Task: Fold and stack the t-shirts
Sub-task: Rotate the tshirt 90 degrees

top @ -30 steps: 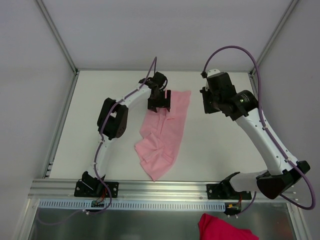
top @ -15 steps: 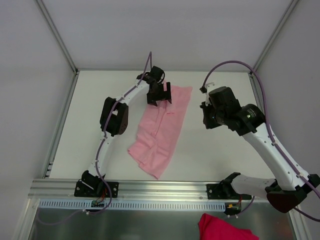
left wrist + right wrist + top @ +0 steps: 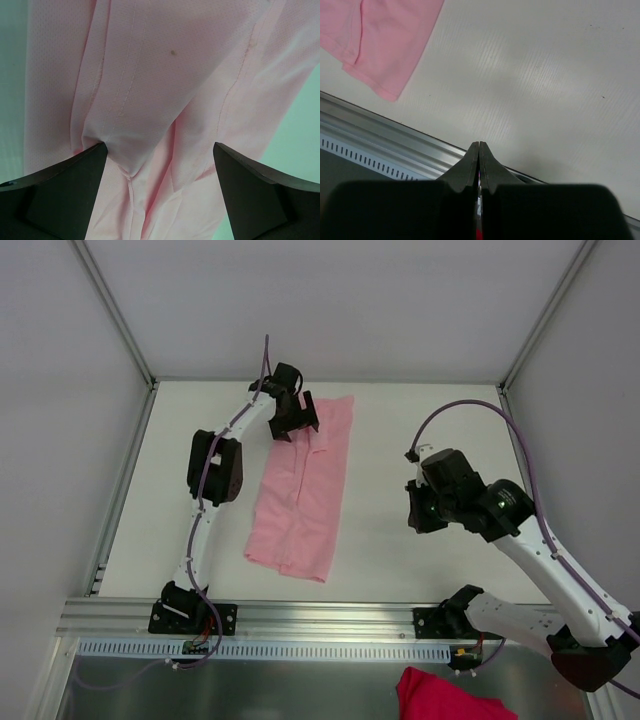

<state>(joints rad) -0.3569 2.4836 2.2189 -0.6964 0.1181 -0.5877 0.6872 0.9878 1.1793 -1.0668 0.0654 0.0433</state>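
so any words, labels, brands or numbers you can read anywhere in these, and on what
None can be read in any view.
pink t-shirt: plain, no print and no tag showing; only a small dark speck in the left wrist view.
left arm and right arm: no legible label or brand.
rail at the near edge: slots only, no markings.

White table (image 3: pixel 430 430), crimson cloth (image 3: pixel 445 698)

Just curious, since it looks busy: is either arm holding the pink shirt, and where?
Nothing is held. The left fingers stand wide open over the far end of the pale-pink thin-fabric t-shirt; the right fingers are pressed together, empty, over the white table.
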